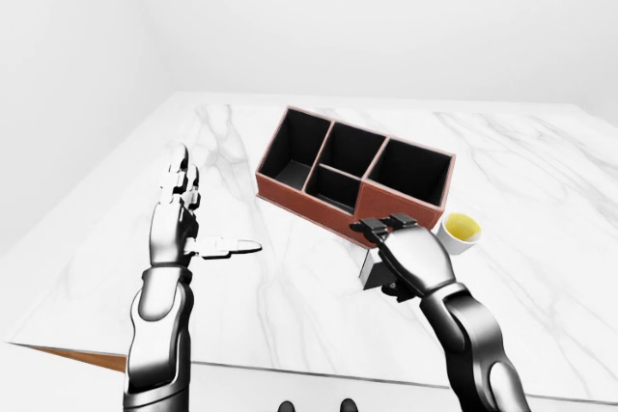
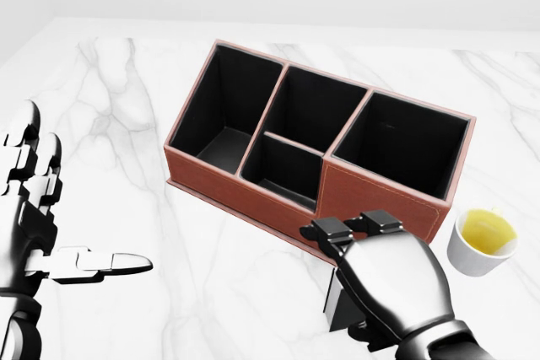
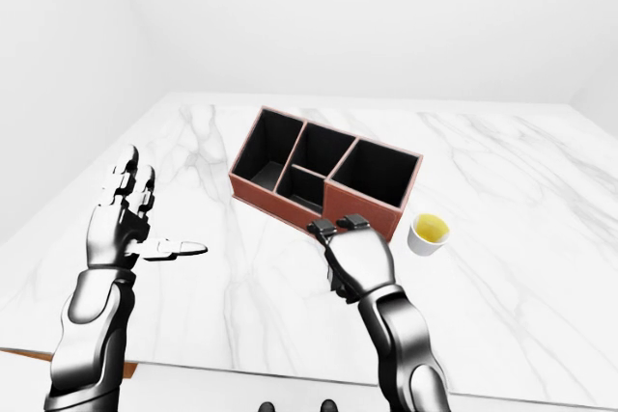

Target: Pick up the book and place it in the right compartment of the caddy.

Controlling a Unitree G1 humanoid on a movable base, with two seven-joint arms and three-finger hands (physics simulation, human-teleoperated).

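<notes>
A: What is putting this step at risk?

B: The right hand is covering most of the book, which is lying on the marble table directly under the palm. Only a dark corner is showing to the hand's left. If the fingers close on just that corner, the book is likely to pivot or slip during the lift. The caddy wall is standing just beyond the fingertips, so a low lift is likely to catch the rim. The cup of yellow liquid is sitting near the hand's right side, beside the right compartment, and a wide swing could tip it.

A: How is the right hand set?

B: Its fingers are over the book. Whether they are touching it or clamping it firmly cannot be told, because the hand's own back is hiding the place where they would meet it.

A: And the other hand?

B: The left hand is hovering well apart, fingers spread, thumb pointing toward the caddy, holding nothing.
</notes>
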